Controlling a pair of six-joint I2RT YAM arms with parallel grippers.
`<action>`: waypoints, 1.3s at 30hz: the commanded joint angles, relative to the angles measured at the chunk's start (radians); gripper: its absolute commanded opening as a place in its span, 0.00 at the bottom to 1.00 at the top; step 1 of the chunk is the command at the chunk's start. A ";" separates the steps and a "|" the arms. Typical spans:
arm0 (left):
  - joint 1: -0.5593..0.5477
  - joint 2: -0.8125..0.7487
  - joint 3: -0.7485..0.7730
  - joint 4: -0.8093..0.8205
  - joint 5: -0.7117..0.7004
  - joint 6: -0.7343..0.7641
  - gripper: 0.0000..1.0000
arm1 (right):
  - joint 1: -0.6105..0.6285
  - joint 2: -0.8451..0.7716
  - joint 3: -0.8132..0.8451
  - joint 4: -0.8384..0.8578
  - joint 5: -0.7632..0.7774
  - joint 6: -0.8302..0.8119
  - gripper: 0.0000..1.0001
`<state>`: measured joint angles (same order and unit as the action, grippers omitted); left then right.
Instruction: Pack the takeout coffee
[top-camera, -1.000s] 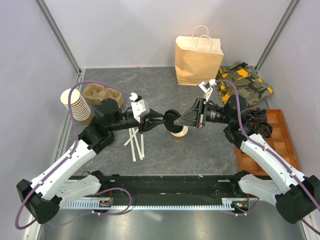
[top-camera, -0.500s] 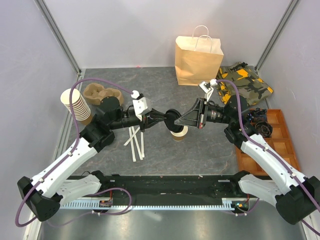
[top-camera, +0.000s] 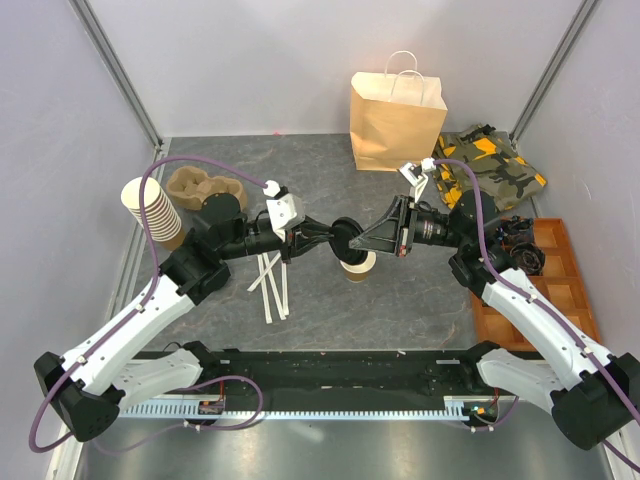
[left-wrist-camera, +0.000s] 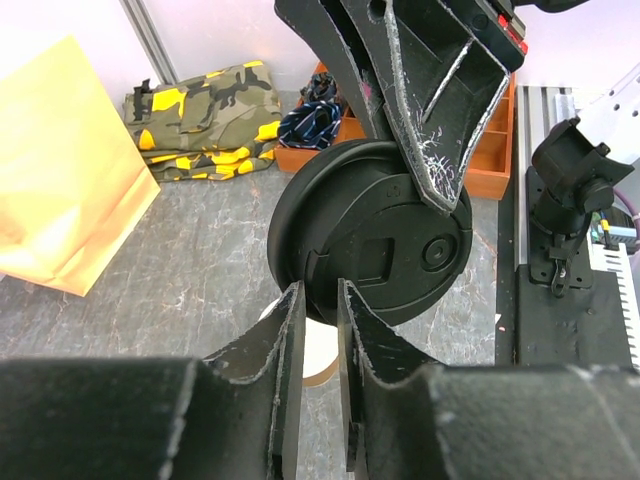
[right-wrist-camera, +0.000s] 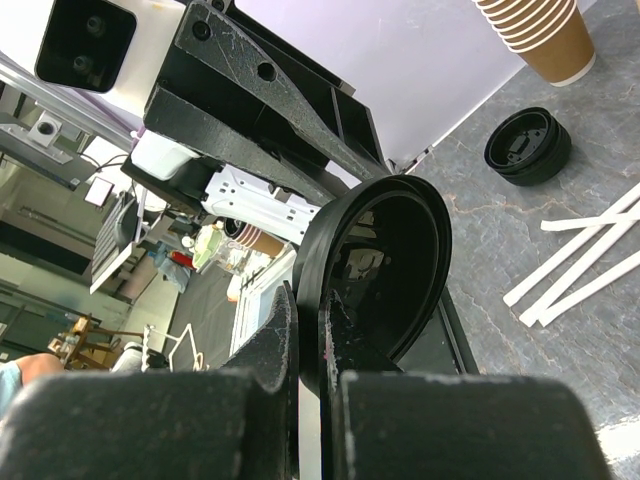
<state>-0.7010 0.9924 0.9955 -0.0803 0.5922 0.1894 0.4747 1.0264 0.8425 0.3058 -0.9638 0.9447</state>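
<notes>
**Lid held on edge above the open cup**

Item 1. Round black plastic lid (top-camera: 345, 238), matte, with a moulded rim, a recessed panel and a small round sip button. It is hanging in the air at the centre of the table (top-camera: 400, 300), disc upright. Its flat face is pointing at the left arm, so its axis is running level along the line between the two wrists.

Item 2. Right gripper (right-wrist-camera: 308, 320), scuffed black fingers. They are closing to a thin slit and pinching the lid's rim between them.

Item 3. Left gripper (left-wrist-camera: 318, 300). Its fingers are standing a narrow gap apart, with the lid's lower rim sitting at the mouth of that gap. Whether they are pressing on it cannot be told.

Item 4. Small brown kraft paper cup (top-camera: 358, 266), pale at the rim, with no lid on it. It is standing upright on the table directly under the held lid, just toward the arm bases. Both grippers are lying about equally near it.

Judgement: the lid is needing a quarter turn to lie flat, then a straight drop onto the cup mouth.

Item 5. Tan paper bag with twisted handles (top-camera: 397, 120), standing upright at the far wall, well apart from the cup.

Item 6. Sundries: tall stack of brown cups with white rims (top-camera: 152, 208), a low stack of black lids (right-wrist-camera: 528, 147) and flat white strips (top-camera: 272, 285).
</notes>
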 joint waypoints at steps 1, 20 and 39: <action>-0.017 0.006 0.048 0.034 0.001 0.016 0.26 | 0.005 -0.012 -0.011 0.042 -0.004 0.019 0.00; -0.018 0.023 0.066 -0.015 0.031 0.016 0.02 | 0.005 -0.008 -0.003 0.030 0.005 0.008 0.14; -0.018 0.251 0.290 -0.370 -0.126 -0.102 0.02 | -0.188 0.057 0.165 -0.410 0.088 -0.333 0.98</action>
<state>-0.7158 1.1526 1.1690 -0.3176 0.5575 0.1699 0.3485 1.0767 0.9081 0.1349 -0.9428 0.8356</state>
